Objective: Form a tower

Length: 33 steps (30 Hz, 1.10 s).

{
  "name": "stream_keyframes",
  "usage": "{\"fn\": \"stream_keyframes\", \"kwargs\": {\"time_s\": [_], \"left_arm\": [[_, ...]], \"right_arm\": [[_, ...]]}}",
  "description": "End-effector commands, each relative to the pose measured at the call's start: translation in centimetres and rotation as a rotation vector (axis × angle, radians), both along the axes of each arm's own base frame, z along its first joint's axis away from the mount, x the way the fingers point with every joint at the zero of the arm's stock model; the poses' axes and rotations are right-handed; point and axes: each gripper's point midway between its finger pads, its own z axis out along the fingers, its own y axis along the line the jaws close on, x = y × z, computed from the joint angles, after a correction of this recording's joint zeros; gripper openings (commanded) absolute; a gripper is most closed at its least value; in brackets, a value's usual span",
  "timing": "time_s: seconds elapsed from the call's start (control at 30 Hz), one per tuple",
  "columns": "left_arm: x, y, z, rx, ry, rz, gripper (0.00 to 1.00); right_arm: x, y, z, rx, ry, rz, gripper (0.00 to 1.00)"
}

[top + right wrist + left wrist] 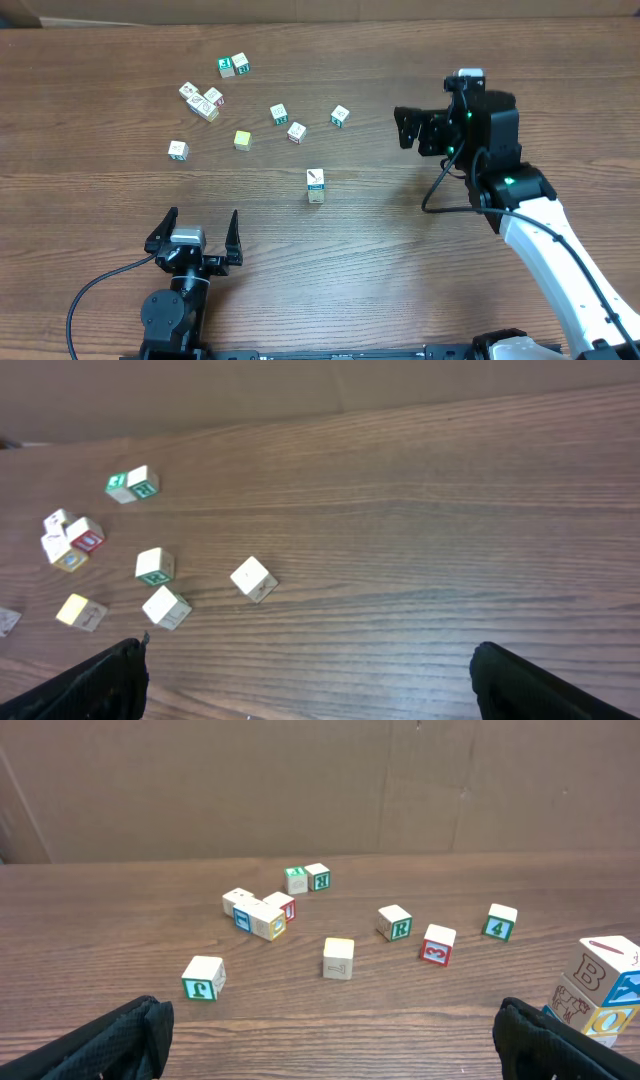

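Tower (315,187) stands alone on surface (400,265), loose cubes (296,131) scattered beyond; left fingers (234,230) and right fingers (550,680) spread wide, grasping nothing.

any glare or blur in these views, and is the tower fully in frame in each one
overhead: even soft light, no glare, tower whole and clear; left wrist: tower clipped by the right edge and slightly soft, left gripper fingers dark blurs in the corners; right wrist: tower out of frame, loose cubes fairly sharp, right gripper fingers dark and unfocused
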Motion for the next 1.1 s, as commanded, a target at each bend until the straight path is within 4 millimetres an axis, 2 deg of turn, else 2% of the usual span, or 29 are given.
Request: {"fn": "stream_keyframes", "kwargs": {"time_s": [0.0,0.33,0.83,1.07], "left_arm": [[0.0,0.0,0.1,0.014,-0.011,-0.006,1.0],[0.0,0.0,0.1,0.014,-0.011,-0.006,0.99],[0.0,0.0,0.1,0.014,-0.011,-0.006,0.99],[0.0,0.0,0.1,0.014,-0.011,-0.006,0.99]], "right_arm": [[-0.9,0.2,0.5,0.017,-0.033,0.028,1.0],[-3.3,-0.4,-1.0,-0.01,-0.112,0.05,1.0],[-8.1,-3.4,-2.6,0.02,-0.28,-0.004,1.0],[-9.8,-4.2,-2.0,0.028,-0.379,-0.024,1.0]]}}
